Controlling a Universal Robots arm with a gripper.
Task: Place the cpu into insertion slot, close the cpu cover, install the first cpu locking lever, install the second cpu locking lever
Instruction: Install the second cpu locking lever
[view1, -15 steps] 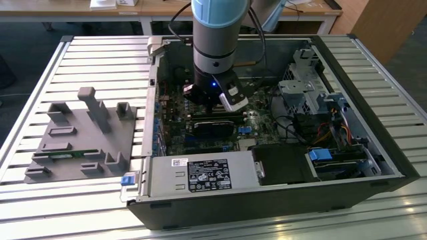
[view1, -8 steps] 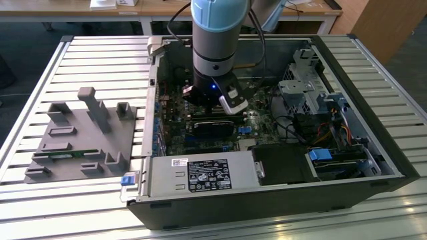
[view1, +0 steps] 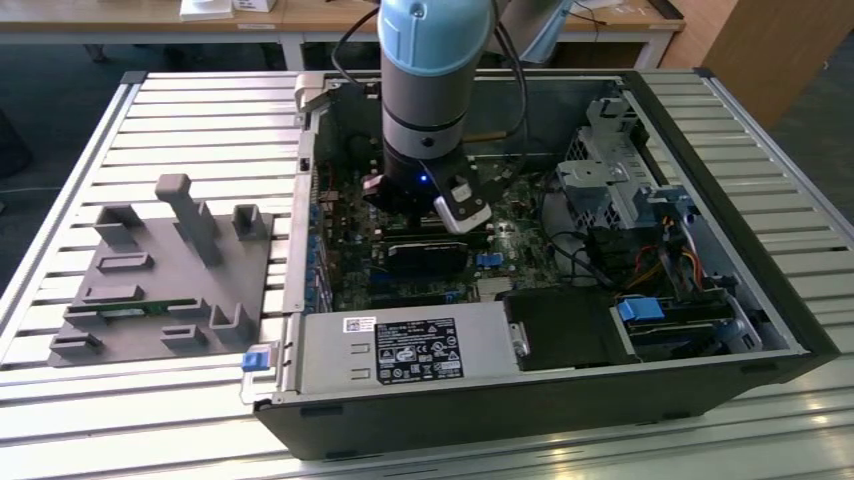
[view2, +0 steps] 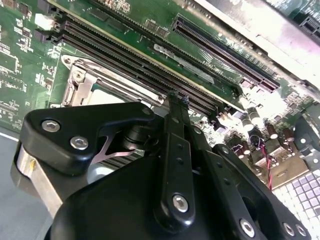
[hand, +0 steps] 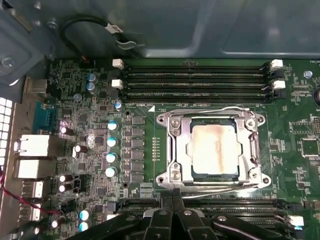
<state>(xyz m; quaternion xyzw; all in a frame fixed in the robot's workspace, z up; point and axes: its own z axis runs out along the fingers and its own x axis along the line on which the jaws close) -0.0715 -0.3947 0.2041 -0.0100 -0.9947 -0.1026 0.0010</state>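
Arm's down inside the open PC case now, gripper hanging low over the green motherboard, w/ the grey fixture block well off to the exterior view's left on the slatted table.

First wrist view: gripper tips pressed together, jaws closed w/ nothing between them, sitting right at the near edge of the insertion slot. The cpu is in there already, dull silver top w/ a brownish smear down the middle, seated flat, just ahead of the fingertips. The cpu cover is down over it, silvery frame all round, chip showing thru the square window. Thin wire levers run along the cover's far and near edges; can't tell if either is hooked. Near one lies just beside the tips.

Beyond the socket from the gripper: four long black memory slots, white clips at the ends. Another pair of long slots right by the fingers, either side.

Second wrist view: gripper seen from behind, black fingers closed to a narrow point, tip just short of the long black slots. Corner of the cover pokes out beside the black finger link.
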